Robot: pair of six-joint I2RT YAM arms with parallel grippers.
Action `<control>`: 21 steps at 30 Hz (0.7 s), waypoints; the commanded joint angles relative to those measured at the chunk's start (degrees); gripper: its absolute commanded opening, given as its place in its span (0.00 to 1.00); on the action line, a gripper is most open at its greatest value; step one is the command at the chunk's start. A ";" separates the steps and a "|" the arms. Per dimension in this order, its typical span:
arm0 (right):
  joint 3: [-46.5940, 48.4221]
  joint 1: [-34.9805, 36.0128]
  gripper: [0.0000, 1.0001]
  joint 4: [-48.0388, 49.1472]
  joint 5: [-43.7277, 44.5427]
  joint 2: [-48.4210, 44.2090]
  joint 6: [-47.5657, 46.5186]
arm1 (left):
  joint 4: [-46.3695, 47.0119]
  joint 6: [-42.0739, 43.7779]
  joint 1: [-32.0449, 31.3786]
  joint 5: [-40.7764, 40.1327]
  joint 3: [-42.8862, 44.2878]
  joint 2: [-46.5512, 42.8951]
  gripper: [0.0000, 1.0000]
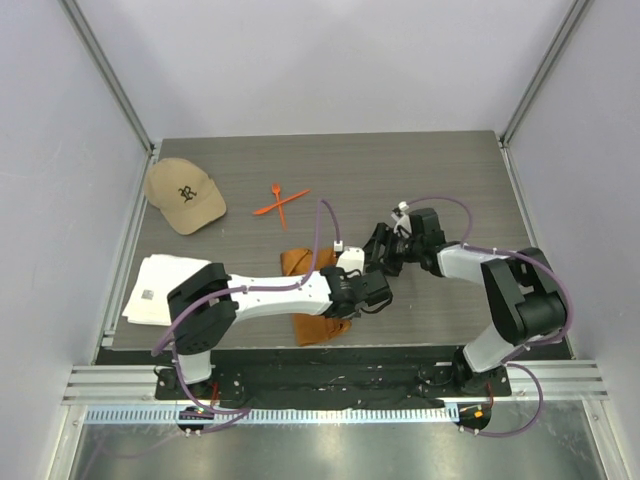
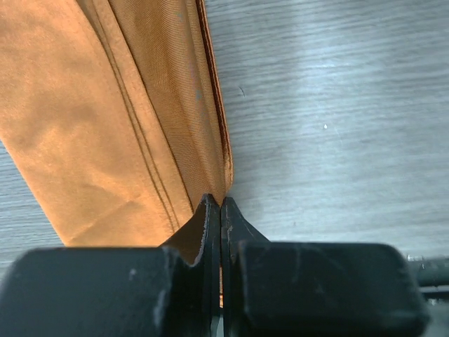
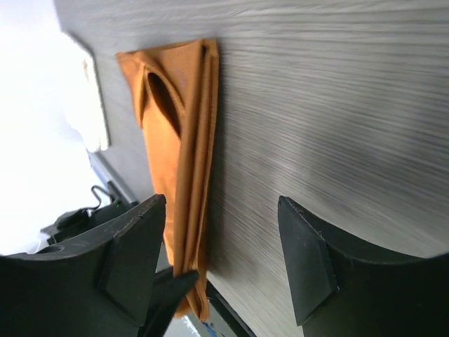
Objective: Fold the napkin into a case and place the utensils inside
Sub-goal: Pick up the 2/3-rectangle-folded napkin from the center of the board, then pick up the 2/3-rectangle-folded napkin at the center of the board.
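Left gripper [image 2: 221, 205] tight on napkin [image 2: 105, 140] edge

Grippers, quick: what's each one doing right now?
Left gripper: closed, pinching the napkin by its edge.
Right gripper: open, holding nothing.

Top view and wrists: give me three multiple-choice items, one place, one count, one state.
1. The thin bright-orange plastic utensils lie: A. on the grey table, beyond the folded rust-orange cloth napkin; B. inside the napkin; C. under the napkin.
2. Utensils in view: A. one; B. three; C. two.
3. The left hand is: A. open; B. shut on the napkin's edge; C. shut on a utensil.
Answers: 1 A, they lie crossed on bare tabletop; 2 C, two crossed pieces show; 3 B, the left wrist view shows cloth pinched between closed jaws.
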 commanded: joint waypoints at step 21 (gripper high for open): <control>4.93 8.35 0.62 25.44 -2.10 19.97 10.65 | 6.36 2.18 0.89 0.69 -4.25 -6.94 0.00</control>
